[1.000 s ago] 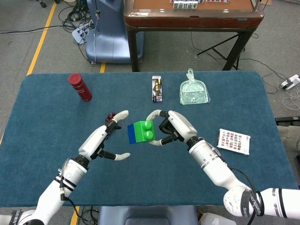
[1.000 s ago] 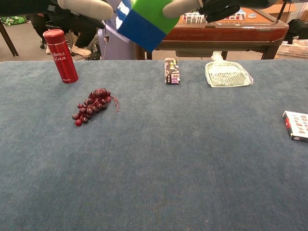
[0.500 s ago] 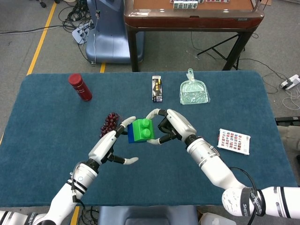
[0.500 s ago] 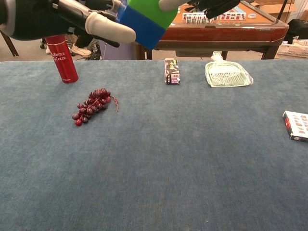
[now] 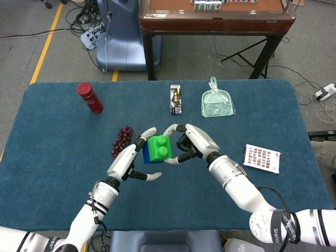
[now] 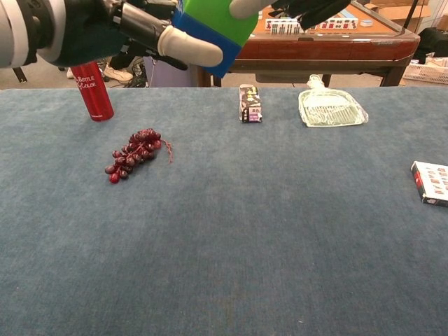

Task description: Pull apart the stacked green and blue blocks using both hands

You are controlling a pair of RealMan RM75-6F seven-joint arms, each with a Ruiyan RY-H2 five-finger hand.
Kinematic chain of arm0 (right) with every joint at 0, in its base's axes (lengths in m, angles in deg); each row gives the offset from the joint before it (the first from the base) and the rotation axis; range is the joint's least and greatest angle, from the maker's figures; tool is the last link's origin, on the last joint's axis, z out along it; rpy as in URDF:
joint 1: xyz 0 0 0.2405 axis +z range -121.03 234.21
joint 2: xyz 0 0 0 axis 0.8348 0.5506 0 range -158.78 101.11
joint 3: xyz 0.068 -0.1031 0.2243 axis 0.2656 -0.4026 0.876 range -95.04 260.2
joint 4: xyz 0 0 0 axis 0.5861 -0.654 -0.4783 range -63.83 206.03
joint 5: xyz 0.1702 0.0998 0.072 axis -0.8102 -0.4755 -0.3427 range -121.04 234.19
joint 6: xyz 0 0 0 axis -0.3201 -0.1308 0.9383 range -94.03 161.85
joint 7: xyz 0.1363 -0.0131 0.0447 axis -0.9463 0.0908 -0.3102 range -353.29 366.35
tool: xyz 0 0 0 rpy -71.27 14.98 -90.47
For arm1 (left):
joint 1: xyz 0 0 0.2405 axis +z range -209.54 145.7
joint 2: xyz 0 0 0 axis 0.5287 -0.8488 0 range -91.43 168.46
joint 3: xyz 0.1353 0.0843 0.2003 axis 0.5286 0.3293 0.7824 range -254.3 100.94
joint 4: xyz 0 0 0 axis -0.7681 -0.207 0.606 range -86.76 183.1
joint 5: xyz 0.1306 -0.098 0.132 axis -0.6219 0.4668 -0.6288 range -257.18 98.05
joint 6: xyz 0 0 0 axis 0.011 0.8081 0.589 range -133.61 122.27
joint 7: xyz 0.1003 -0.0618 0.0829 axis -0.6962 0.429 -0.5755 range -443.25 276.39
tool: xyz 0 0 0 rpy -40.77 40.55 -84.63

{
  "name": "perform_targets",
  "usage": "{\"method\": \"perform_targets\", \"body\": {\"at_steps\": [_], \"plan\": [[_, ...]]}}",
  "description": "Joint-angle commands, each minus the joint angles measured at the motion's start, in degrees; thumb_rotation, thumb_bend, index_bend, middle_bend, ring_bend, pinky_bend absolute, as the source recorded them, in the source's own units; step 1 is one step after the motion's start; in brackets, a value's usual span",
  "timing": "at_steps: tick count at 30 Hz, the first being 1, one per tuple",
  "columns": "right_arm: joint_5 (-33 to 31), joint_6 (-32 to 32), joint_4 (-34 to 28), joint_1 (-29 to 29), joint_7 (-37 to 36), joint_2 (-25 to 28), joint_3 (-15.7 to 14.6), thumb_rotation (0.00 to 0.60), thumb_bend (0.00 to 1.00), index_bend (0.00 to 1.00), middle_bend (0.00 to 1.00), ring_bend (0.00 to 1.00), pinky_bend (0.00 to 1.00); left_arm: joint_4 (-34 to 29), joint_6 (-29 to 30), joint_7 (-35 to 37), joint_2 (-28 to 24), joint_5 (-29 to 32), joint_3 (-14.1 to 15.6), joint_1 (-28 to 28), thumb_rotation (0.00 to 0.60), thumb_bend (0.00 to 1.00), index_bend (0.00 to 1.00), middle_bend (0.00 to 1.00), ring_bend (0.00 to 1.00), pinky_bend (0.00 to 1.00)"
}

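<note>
We judge the task only part done: the green block (image 5: 159, 146) and the blue block (image 5: 145, 153) are off the table (image 5: 52, 157) and in the air between our two hands, but they are not yet separated, the green one pressed against the blue one with no gap we can see. The pull itself is left to do.

Our right hand (image 5: 190, 143) grasps the green block, one finger arched over its top and another curled under its near edge, so the block sits inside that curl. Our left hand (image 5: 128, 160) is at the blue block: a fingertip reaches over its top corner and, in the chest view, a finger (image 6: 187, 43) lies across its lower face. We do not take that as a grip on the blue block, as the hand is still wide open.

The stack hangs above the cloth, just beside the bunch of grapes (image 5: 121, 138) that lies beyond our left fingers.
</note>
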Motion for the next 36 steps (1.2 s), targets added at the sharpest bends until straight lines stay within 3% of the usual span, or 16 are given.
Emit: {"method": "perform_targets", "body": {"at_steps": [1,17,36], "plan": [[-0.19,0.49,0.19,0.14,-0.37,0.15,-0.11,0.600,0.13,0.63,1.00,1.00,1.00,0.42,0.77,-0.21,0.88,-0.60,-0.06,0.16,0.600,0.12,0.10,0.00,0.00,0.16],[-1.33,3.31,-0.08,0.74,-2.74,2.09,-0.09,0.600,0.13,0.63,1.00,1.00,1.00,1.54,3.35,-2.24,3.67,-1.18,-0.71,1.00,0.600,0.12,0.39,0.00,0.00,0.16],[0.29,5.94,0.82,0.63,-4.70,3.27,-1.46,0.600,0.13,0.63,1.00,1.00,1.00,2.10,1.01,-1.24,2.75,-1.16,-1.02,2.91,0.600,0.18,0.53,0.00,0.00,0.16]]}}
